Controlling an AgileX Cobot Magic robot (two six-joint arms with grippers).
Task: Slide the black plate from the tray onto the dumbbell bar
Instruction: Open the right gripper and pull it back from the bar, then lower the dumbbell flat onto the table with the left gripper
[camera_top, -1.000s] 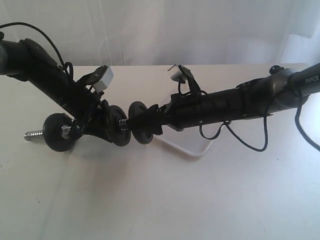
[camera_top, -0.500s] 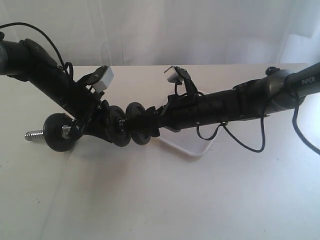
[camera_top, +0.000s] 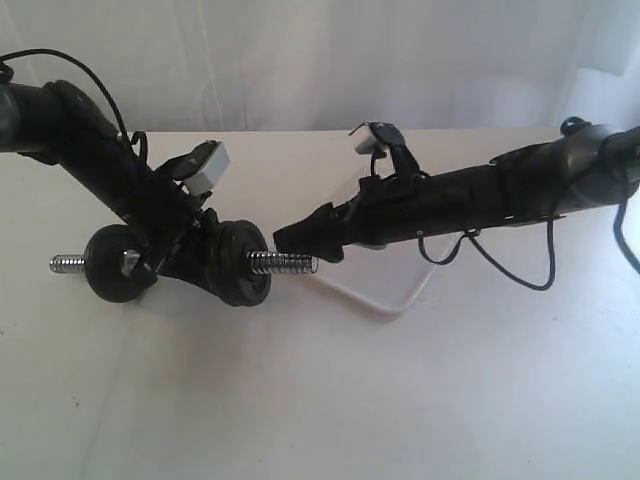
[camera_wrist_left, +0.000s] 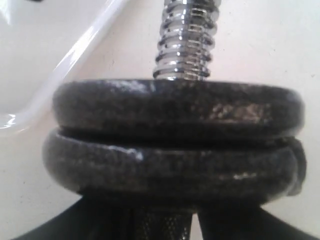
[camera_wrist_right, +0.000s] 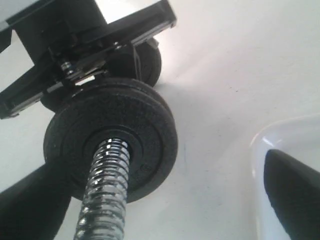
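Hanging just above an off-white table (camera_top: 320, 400), a dumbbell bar (camera_top: 285, 263) lies level across the left half of the exterior view. It is a shiny chrome rod with coarse spiral threads at both bare ends. The left gripper (camera_top: 160, 262) is clamped on the bar between its weights, hiding the middle of the rod.

The black plate (camera_top: 240, 262) sits on the bar. It is a round, matte, slightly grainy disc with a rounded edge, and the thread passes through its central hole. It lies flat against a second disc (camera_wrist_left: 175, 165) of the same look just behind it; the left wrist view shows a thin seam between the two. A third disc (camera_top: 118, 262) sits near the other end of the bar, on the far side of the left gripper.

The right gripper (camera_top: 297, 240) hovers at the bare threaded end, apart from the plate. Its fingers (camera_wrist_right: 295, 195) are spread wide and hold nothing, and the thread runs between them.

The tray (camera_top: 385, 300) is glossy clear plastic with a rounded corner and a low rim. It lies on the table near the bar's end, mostly hidden behind the right arm. A small pale box (camera_top: 207, 165) is mounted on the left arm.
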